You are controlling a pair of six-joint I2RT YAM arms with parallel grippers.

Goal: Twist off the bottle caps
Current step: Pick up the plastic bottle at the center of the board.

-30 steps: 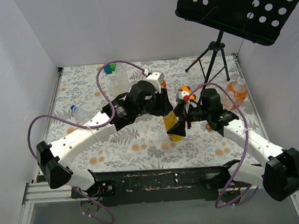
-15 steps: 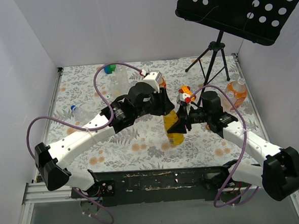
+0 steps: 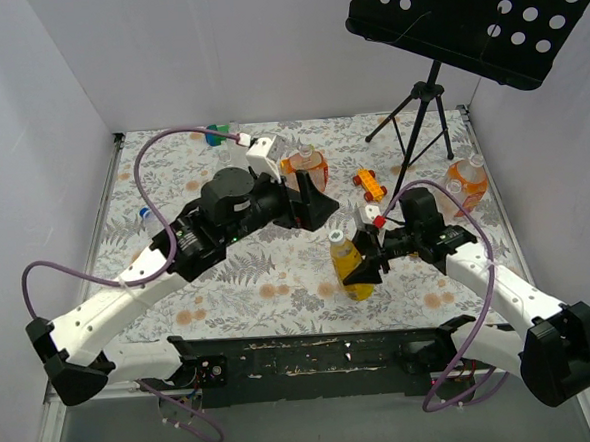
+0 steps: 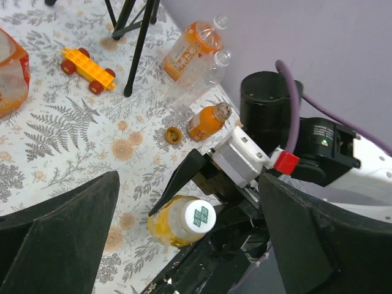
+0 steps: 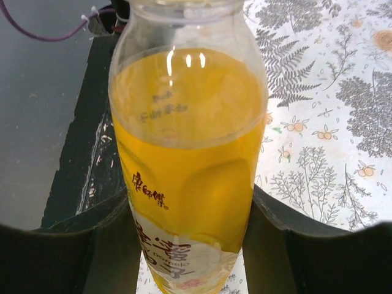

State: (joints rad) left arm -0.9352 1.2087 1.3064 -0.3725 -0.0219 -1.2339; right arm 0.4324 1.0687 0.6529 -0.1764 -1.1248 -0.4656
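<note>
Yellow-juice bottle (image 5: 190, 153) upright w/ white cap (image 4: 196, 215) on; orange bottle (image 4: 195, 46) standing far right.

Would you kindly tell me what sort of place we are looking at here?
Probably a robotics lab test cell rather than a home: plain white walls box in a floral-cloth table, robot arms are bolted to its near edge, and drink bottles sit about as props.

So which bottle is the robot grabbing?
The yellow juice bottle with the white cap, at the front. The right gripper has a finger each side of it; nothing holds the orange bottles.
</note>
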